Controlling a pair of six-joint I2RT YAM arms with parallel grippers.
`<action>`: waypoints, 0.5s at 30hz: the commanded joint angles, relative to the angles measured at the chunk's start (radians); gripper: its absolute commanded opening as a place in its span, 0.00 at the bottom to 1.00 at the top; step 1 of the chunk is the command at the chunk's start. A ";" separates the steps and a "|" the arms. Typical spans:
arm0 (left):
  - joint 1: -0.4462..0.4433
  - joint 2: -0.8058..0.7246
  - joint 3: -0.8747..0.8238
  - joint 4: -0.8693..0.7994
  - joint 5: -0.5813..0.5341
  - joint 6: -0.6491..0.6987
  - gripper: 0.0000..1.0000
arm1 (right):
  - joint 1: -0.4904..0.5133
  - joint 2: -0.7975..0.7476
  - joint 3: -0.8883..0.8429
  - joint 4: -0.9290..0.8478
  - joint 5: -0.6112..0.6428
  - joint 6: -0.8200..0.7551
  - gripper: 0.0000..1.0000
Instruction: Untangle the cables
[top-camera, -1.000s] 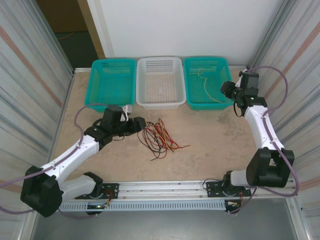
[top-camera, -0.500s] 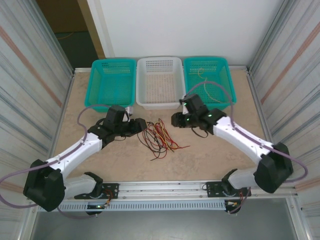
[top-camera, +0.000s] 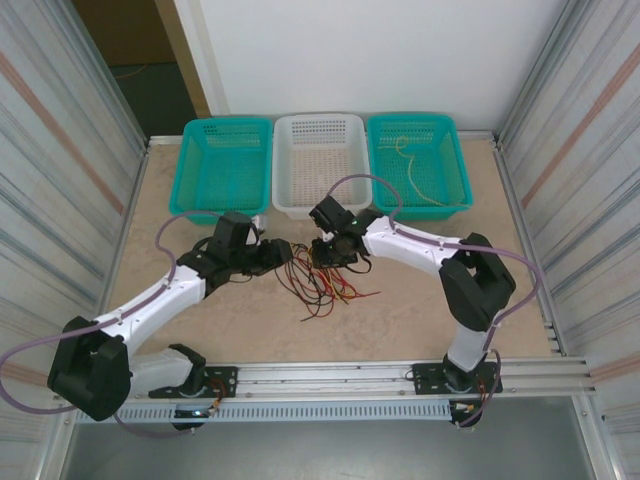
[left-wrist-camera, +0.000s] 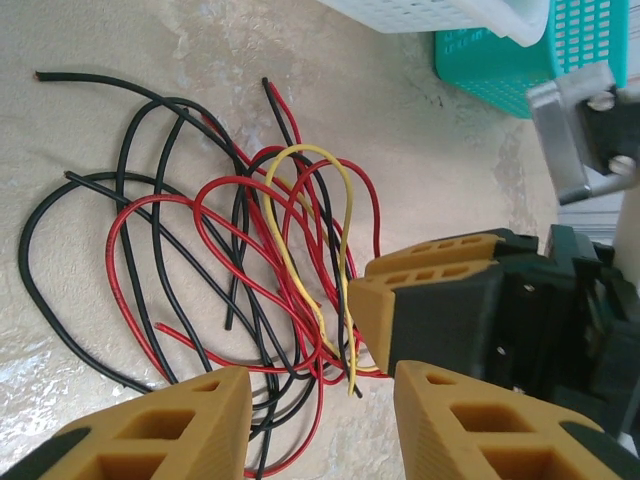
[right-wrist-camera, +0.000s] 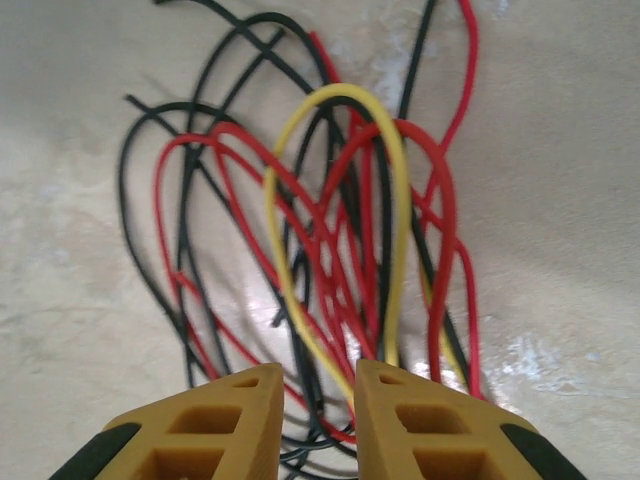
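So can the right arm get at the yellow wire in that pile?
Probably yes: the right gripper hovers at the cables, jaws slightly apart, and the yellow wire loops in plain view just ahead of it. Nothing blocks it, though neighbouring strands lie tangled with it.

Cables (top-camera: 318, 275) — red, black, one yellow — tangled in loose overlapping loops, flat on table (top-camera: 420, 290).

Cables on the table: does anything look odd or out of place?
Only the tangle itself: the red, black and yellow cables cross over each other in one heap in front of the white basket. No damage is visible.
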 joint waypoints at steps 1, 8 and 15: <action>-0.006 -0.011 -0.009 0.006 0.020 -0.002 0.43 | -0.015 0.033 0.028 -0.072 0.055 0.014 0.26; -0.006 0.003 -0.011 0.025 0.035 0.001 0.42 | -0.061 0.069 0.056 -0.047 0.053 0.010 0.22; -0.006 0.007 -0.006 0.028 0.047 0.007 0.42 | -0.089 0.127 0.123 -0.032 0.029 0.000 0.23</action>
